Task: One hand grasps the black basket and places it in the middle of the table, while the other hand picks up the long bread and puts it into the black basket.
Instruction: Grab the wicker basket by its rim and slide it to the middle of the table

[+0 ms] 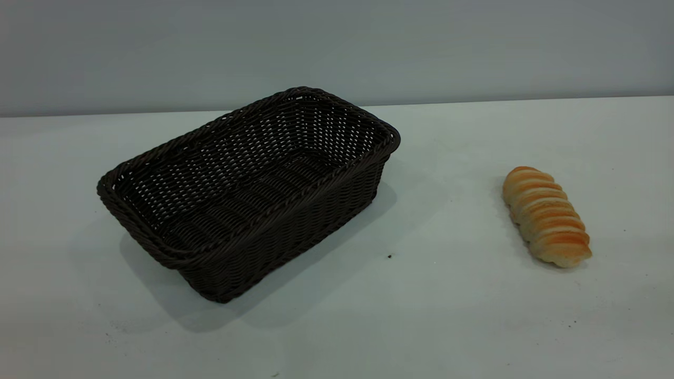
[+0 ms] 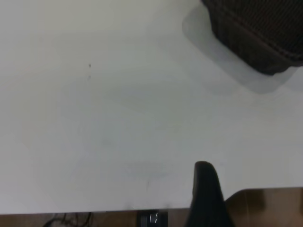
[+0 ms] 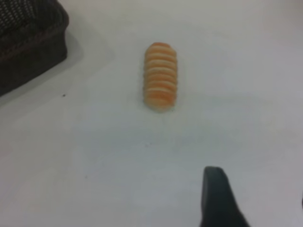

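The black basket [image 1: 247, 189] stands empty on the white table [image 1: 432, 295], left of centre, set at an angle. The long bread [image 1: 546, 216] lies on the table at the right, apart from the basket. Neither gripper shows in the exterior view. In the left wrist view, one dark finger [image 2: 206, 187] of my left gripper [image 2: 253, 182] hangs over the table's near edge, far from the basket's corner [image 2: 258, 33]. In the right wrist view, my right gripper [image 3: 258, 189] is open and empty, one finger [image 3: 215, 194] showing, short of the bread [image 3: 161, 75].
A grey wall runs behind the table. A small dark speck [image 1: 389, 256] lies between basket and bread. The table's front edge and brown floor [image 2: 270, 208] show in the left wrist view. The basket's corner [image 3: 28, 42] also shows in the right wrist view.
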`<act>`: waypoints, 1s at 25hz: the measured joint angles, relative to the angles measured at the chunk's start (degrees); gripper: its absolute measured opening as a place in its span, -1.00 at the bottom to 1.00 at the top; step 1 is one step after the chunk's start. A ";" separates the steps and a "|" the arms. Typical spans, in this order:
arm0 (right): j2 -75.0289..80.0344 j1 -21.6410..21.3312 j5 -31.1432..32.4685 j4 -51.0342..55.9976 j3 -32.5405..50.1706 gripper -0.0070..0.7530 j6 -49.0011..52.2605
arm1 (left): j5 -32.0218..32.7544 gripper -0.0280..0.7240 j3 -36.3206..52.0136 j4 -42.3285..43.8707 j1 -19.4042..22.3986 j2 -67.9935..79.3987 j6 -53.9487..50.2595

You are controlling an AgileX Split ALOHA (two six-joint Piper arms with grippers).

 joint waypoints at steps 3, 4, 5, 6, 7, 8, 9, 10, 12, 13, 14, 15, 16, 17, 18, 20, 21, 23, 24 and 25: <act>3.71 0.00 -2.01 0.62 0.00 0.21 -1.73 | -3.14 0.57 -1.84 -0.48 0.00 8.24 0.32; 4.94 0.00 -2.73 1.01 0.00 0.23 -2.34 | -4.05 0.57 -2.39 -1.14 0.00 10.44 0.35; 6.50 0.00 -3.38 1.70 0.00 0.26 -3.08 | -4.97 0.57 -3.11 -2.27 0.00 13.53 0.35; 8.07 0.00 -4.09 2.55 0.00 0.29 -3.98 | -5.82 0.57 -3.89 -3.36 0.00 15.78 0.54; 9.71 0.00 -4.83 3.47 0.00 0.31 -4.87 | -6.53 0.57 -4.69 -4.75 0.00 18.10 1.10; 11.02 0.00 -5.70 4.12 0.00 0.32 -5.65 | -7.37 0.57 -5.42 -6.10 0.00 20.92 1.82; 12.53 0.00 -6.37 4.97 0.00 0.33 -6.47 | -8.11 0.57 -6.36 -7.26 0.00 24.26 2.53; 13.95 0.00 -7.17 5.62 0.00 0.34 -7.24 | -8.89 0.57 -7.31 -8.37 0.00 26.62 3.41; 15.98 0.00 -8.67 6.55 0.00 0.34 -8.84 | -10.40 0.57 -8.81 -9.59 0.00 31.82 4.22; 16.69 0.00 -9.23 6.67 0.00 0.34 -9.53 | -11.09 0.57 -9.50 -9.70 0.00 34.66 4.42; 17.00 0.00 -9.61 6.67 0.00 0.35 -10.06 | -11.57 0.57 -10.06 -9.75 0.00 37.06 4.49; 17.18 0.00 -10.00 6.69 0.00 0.34 -10.40 | -12.03 0.57 -10.48 -9.81 0.00 39.97 4.54; 17.25 0.00 -10.15 6.69 0.00 0.34 -10.84 | -12.55 0.57 -10.98 -9.81 -0.12 43.29 4.54; 17.25 0.00 -10.26 6.69 0.00 0.34 -11.15 | -13.23 0.57 -11.41 -9.86 -0.42 45.60 4.54; 17.25 0.00 -10.30 6.74 0.00 0.34 -11.20 | -13.93 0.57 -11.90 -9.86 -1.14 48.26 4.48; 17.25 0.00 -10.32 6.74 0.00 0.34 -11.33 | -16.14 0.57 -13.04 -9.86 -2.95 52.83 4.04; 17.25 0.00 -10.32 6.74 0.00 0.34 -11.33 | -17.04 0.57 -13.66 -9.80 -3.90 54.82 3.74; 17.25 0.00 -10.32 6.74 0.00 0.34 -11.38 | -18.65 0.57 -15.37 -9.80 -6.18 59.44 2.67; 17.25 0.00 -10.32 6.74 0.00 0.35 -11.38 | -19.23 0.57 -16.52 -9.80 -7.29 61.68 2.01; 17.25 0.00 -10.32 6.74 0.00 0.35 -11.38 | -19.55 0.57 -17.77 -9.75 -8.13 63.52 1.16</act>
